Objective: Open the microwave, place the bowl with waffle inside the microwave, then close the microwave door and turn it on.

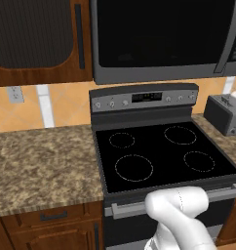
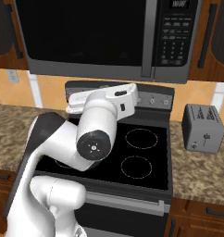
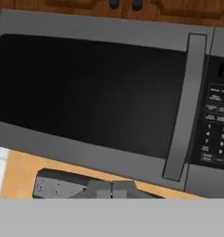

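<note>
Gripper (image 3: 111, 189) fingers pressed together, holding nothing, pointed level, forward. Microwave door (image 3: 86, 92) shut, well apart, above and ahead of the fingertips. Door handle (image 3: 184, 106) above and right of them; keypad (image 3: 218, 125) further right.
</note>
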Robot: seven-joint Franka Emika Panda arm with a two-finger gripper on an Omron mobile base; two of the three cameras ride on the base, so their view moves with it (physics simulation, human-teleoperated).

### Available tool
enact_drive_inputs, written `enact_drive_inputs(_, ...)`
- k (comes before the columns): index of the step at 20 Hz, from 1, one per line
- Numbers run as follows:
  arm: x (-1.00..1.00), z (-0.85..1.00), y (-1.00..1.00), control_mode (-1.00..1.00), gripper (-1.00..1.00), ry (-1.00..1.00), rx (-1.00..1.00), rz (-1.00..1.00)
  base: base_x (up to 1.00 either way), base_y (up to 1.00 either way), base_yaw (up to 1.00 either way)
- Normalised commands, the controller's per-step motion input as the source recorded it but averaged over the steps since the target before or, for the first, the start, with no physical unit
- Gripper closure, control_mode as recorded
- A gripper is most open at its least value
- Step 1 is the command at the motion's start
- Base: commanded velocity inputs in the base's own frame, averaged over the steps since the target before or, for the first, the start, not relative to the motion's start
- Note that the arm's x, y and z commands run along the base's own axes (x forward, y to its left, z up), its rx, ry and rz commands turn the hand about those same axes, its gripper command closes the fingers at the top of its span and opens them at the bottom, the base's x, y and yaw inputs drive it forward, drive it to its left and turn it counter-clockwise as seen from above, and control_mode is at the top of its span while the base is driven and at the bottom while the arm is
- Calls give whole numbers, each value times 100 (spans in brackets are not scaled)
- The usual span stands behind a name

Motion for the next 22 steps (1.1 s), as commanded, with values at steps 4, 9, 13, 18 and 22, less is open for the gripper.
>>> enact_drive_inputs(4,30,0,-50,-100,100,0,12,-8,0,0,0)
enact_drive_inputs(9,41,0,-33,-100,100,-2,12,-7,0,0,0)
enact_drive_inputs(13,36,0,-31,-100,100,0,12,0,0,0,0)
enact_drive_inputs(18,32,0,-30,-100,100,0,7,0,0,0,0)
enact_drive_inputs(22,32,0,-12,-100,100,0,0,0,0,0,0)
